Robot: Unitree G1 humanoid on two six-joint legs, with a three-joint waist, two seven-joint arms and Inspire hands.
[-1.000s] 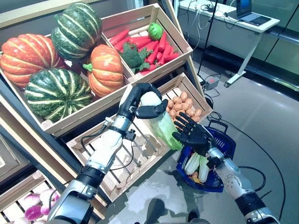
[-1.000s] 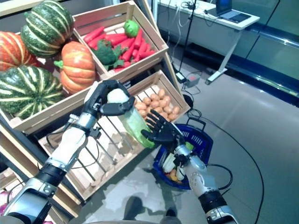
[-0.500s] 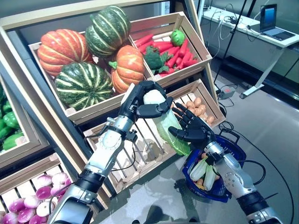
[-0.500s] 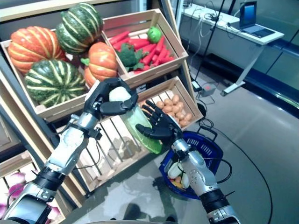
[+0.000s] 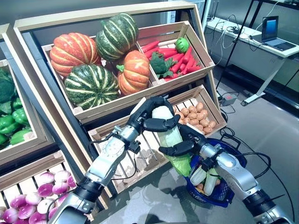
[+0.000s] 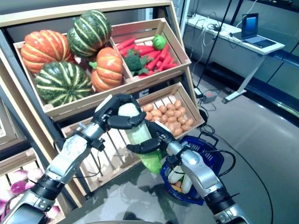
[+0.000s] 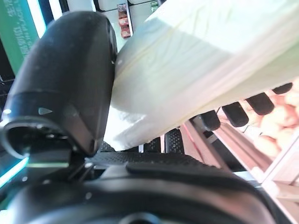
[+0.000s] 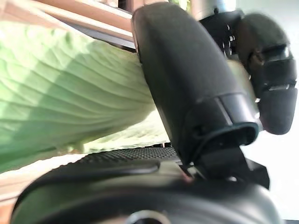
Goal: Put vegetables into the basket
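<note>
A long napa cabbage point(image 5: 172, 138), white at the stem and green at the leaf end, hangs upright in front of the stand's lower crate. My left hand point(image 5: 145, 115) is shut on its white stem end, with the thumb point(image 7: 65, 84) against the pale stem point(image 7: 201, 60). My right hand point(image 5: 192, 140) is still open around its green middle, with the thumb point(image 8: 187, 79) over the leaf point(image 8: 65, 102). The blue basket point(image 5: 232, 155) stands on the floor just right of and below the cabbage. Similar pale cabbages point(image 5: 203, 177) lie in it.
The wooden stand point(image 5: 88, 114) with slanted crates rises right behind both hands; a crate of small brown tubers point(image 5: 196, 119) is closest. A white desk with a laptop point(image 5: 273, 42) stands at the back right, with grey floor point(image 5: 275, 130) in between.
The camera has shifted. My right hand, open beside the cabbage before, has moved in around its green part, still open. My left hand keeps hold of the stem end.
</note>
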